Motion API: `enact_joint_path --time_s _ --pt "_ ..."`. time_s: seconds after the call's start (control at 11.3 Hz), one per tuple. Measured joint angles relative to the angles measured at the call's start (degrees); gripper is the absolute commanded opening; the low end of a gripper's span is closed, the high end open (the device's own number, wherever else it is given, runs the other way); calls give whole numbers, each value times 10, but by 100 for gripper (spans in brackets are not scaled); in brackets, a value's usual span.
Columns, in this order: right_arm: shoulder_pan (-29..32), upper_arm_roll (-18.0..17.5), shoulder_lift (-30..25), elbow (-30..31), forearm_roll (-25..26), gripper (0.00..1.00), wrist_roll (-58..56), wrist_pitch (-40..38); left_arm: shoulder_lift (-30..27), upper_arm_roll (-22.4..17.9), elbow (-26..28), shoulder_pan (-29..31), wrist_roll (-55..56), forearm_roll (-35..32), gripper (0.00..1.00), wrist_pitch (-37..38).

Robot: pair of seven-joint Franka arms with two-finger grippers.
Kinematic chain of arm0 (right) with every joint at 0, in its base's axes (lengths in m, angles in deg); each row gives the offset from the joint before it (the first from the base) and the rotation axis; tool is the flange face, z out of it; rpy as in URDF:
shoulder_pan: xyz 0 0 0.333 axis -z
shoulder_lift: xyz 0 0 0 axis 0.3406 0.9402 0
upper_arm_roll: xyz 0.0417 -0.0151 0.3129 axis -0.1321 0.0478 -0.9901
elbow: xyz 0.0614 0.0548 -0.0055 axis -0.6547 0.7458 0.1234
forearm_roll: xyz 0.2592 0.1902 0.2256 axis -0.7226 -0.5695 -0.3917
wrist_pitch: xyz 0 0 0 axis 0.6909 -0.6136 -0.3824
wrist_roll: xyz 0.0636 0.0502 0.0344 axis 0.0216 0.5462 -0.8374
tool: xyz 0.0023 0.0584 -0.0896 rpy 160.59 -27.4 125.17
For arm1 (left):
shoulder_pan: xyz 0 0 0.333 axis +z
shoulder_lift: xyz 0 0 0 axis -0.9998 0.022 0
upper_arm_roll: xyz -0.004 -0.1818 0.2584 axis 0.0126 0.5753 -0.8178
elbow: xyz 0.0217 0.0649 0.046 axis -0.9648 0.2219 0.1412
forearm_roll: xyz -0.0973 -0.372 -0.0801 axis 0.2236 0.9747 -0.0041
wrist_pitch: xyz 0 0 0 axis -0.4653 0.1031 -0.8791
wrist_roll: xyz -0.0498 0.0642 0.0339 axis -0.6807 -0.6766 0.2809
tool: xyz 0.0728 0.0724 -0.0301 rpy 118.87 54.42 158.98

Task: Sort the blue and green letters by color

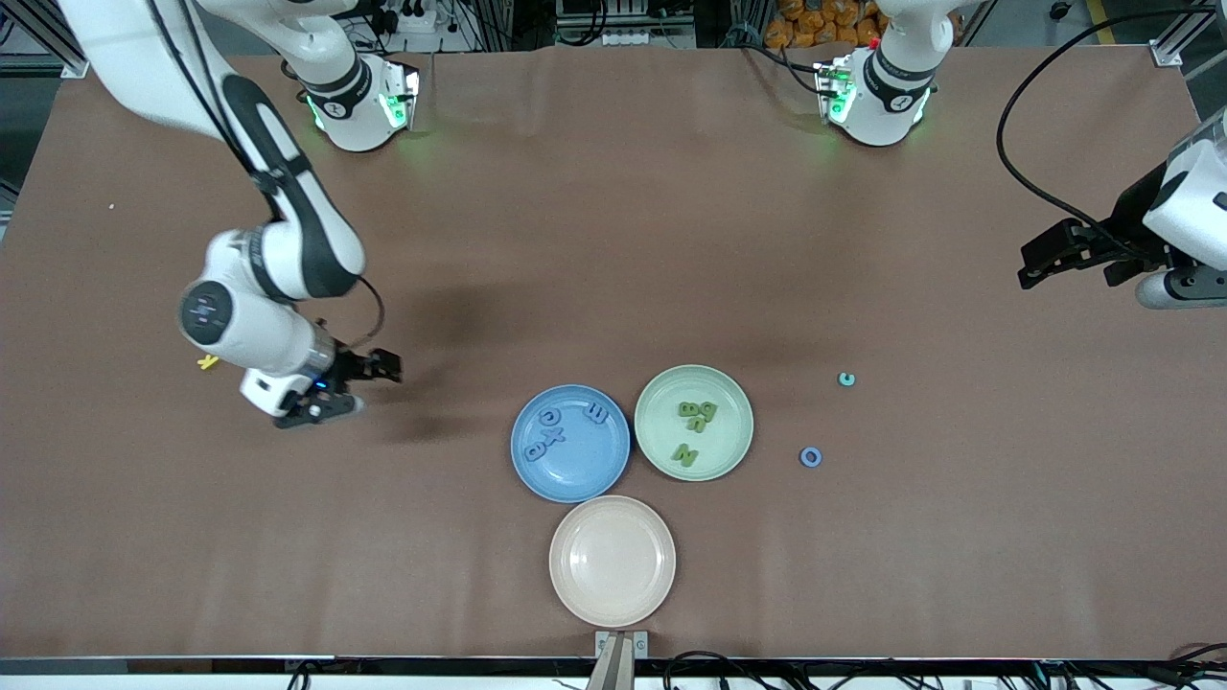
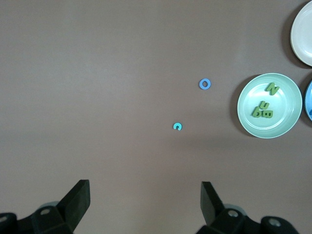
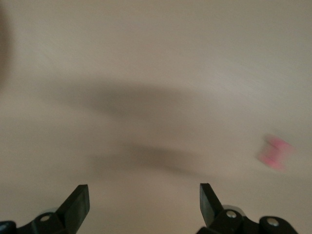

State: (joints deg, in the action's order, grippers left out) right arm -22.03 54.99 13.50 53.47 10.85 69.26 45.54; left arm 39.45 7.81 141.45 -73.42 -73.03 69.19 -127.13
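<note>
Several blue letters [image 1: 553,436] lie in the blue plate [image 1: 585,471]. Four olive green letters [image 1: 697,412] lie in the green plate [image 1: 730,426], also seen as green letters [image 2: 263,109] in that plate [image 2: 288,109] in the left wrist view. A loose blue O [image 1: 811,457] [image 2: 205,84] and a teal C [image 1: 846,379] [image 2: 178,126] rest on the table toward the left arm's end. My left gripper [image 1: 1037,261] [image 2: 145,195] hangs open and empty near that end. My right gripper [image 1: 367,386] [image 3: 144,197] is open and empty, low over bare table at the right arm's end.
A pale pink plate [image 1: 612,575] with nothing in it sits nearest the front camera, its edge [image 2: 304,36] showing in the left wrist view. A tiny yellow letter [image 1: 206,362] lies beside the right arm's wrist. A blurred pink-red small thing [image 3: 275,152] shows in the right wrist view.
</note>
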Motion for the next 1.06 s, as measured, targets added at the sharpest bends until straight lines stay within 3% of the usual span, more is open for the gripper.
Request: enact_joint_path --time_s 0.27,0.62,1.06 --pt "5 38 -94 19 43 100 -2 -132 0 0 0 0 0 0 100 0" --pt "5 43 -177 13 73 100 18 -227 -1 0 -1 5 0 0 100 0" --pt "5 62 -221 -129 75 100 20 -416 -17 -1 -7 13 -1 0 100 14"
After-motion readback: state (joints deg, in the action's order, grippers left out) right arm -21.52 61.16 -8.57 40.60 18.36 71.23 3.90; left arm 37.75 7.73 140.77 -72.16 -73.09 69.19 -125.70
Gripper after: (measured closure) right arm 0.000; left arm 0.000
